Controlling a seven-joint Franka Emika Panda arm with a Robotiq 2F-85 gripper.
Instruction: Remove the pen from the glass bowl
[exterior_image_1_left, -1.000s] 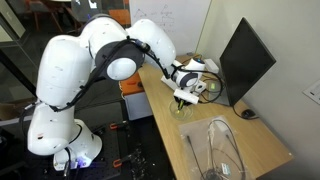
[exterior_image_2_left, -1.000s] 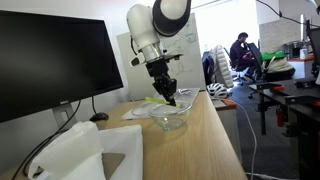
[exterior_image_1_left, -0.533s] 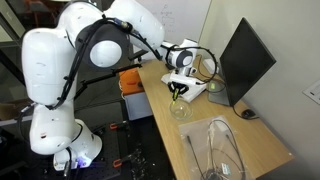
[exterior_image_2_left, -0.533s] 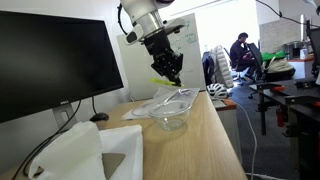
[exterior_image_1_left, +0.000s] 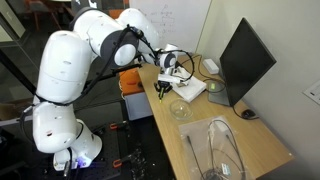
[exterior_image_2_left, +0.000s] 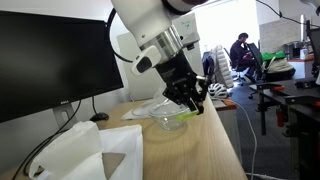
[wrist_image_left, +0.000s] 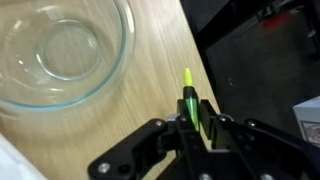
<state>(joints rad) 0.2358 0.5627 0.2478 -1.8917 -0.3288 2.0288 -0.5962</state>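
One bulky white robot arm reaches in from the left and bends its wrist down over the pale wooden counter. We see its black fingers closed tight on a slim bright green pen held roughly level. In the wrist view, the pen sits outside the clear glass bowl, just right of its rim, above bare wood. The tip does not touch the counter.

Softly, evenly lit indoors. Washed out far behind by a bright window in an exterior view. Blurred throughout in the wrist view: claw dark and smeared, pale glints along the glass bowl rim.
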